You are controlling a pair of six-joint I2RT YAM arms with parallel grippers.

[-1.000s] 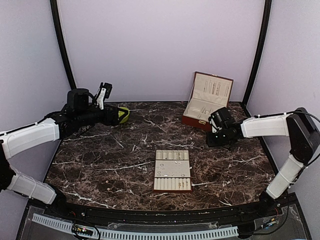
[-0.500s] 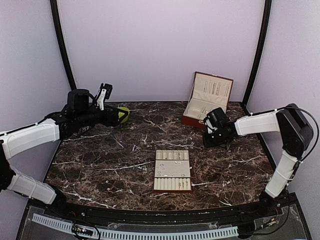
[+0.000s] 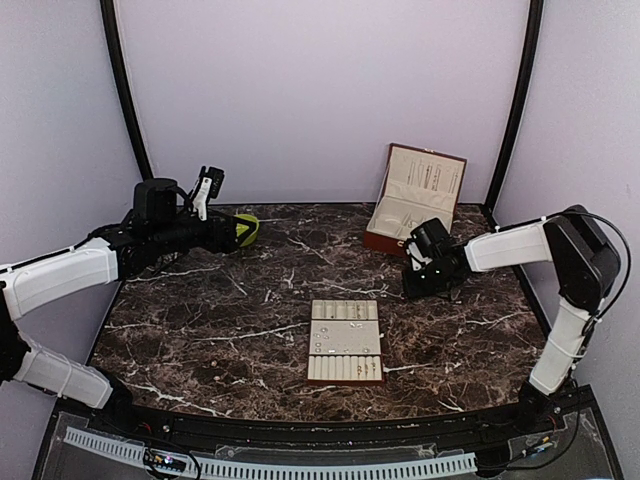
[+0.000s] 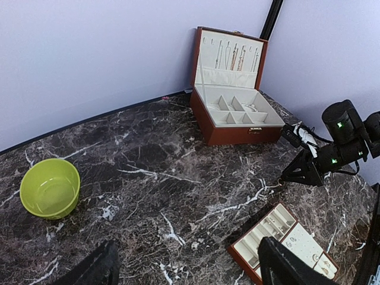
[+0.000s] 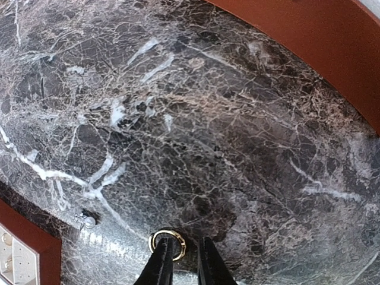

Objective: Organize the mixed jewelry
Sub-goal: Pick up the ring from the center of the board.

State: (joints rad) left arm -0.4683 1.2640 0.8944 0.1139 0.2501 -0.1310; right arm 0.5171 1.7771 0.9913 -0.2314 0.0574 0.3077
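A small gold-toned ring (image 5: 167, 232) of the mixed jewelry lies on the marble, to the right of the tray. My right gripper (image 5: 184, 241) is down over it. One fingertip (image 5: 160, 255) stands inside the ring, the ring's rim is in the narrow gap between the jaws, and the other fingertip is not touching it. A pearl stud (image 5: 89, 222) lies just to its left. Tiny silvery pieces (image 3: 330, 345) rest on the beige slotted tray (image 3: 372, 340). My left gripper (image 4: 190, 274) hovers wide open and empty at the back left, in front of the lime-green bowl (image 4: 50, 188).
An open brown jewelry box (image 3: 412, 205) with chains hung in its lid stands at the back right, close behind the right gripper (image 3: 412, 290). The bowl (image 3: 247, 228) sits at the back left. The tray's brown corner (image 5: 35, 252) lies left of the ring.
My right gripper has shifted a little to the left over the ring, and its jaws have narrowed. The left arm has not moved.
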